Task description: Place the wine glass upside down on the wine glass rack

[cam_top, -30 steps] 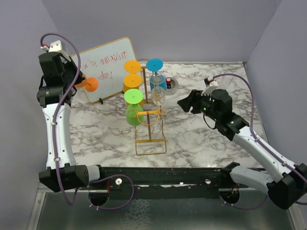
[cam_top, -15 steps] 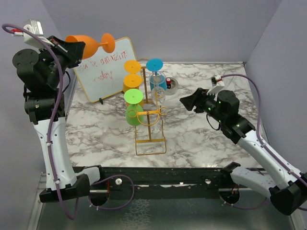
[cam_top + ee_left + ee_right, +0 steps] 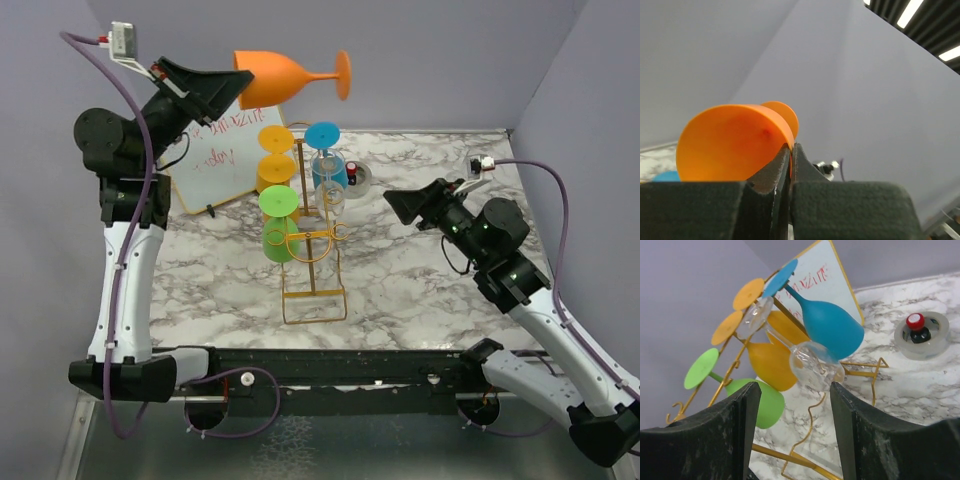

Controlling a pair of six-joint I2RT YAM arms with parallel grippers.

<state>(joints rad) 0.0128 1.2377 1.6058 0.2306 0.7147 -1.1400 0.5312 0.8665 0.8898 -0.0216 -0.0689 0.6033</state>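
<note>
My left gripper (image 3: 232,88) is shut on the rim of an orange wine glass (image 3: 290,76) and holds it sideways high above the table, its foot pointing right. In the left wrist view the orange bowl (image 3: 730,145) fills the space left of the closed jaws. The gold wire rack (image 3: 312,235) stands mid-table with yellow, green, blue and clear glasses hanging upside down on it. My right gripper (image 3: 400,206) is open and empty, right of the rack. In the right wrist view the clear glass (image 3: 812,362) and blue glass (image 3: 827,325) hang ahead of it.
A whiteboard (image 3: 225,150) with red writing leans at the back left. A tape roll with a small red-capped bottle inside (image 3: 356,176) lies behind the rack; it also shows in the right wrist view (image 3: 922,335). Purple walls enclose the marble table (image 3: 420,280).
My left arm has swung the orange glass up and to the right, from over the whiteboard to high above the rack. My right gripper has edged slightly right and stays open.
</note>
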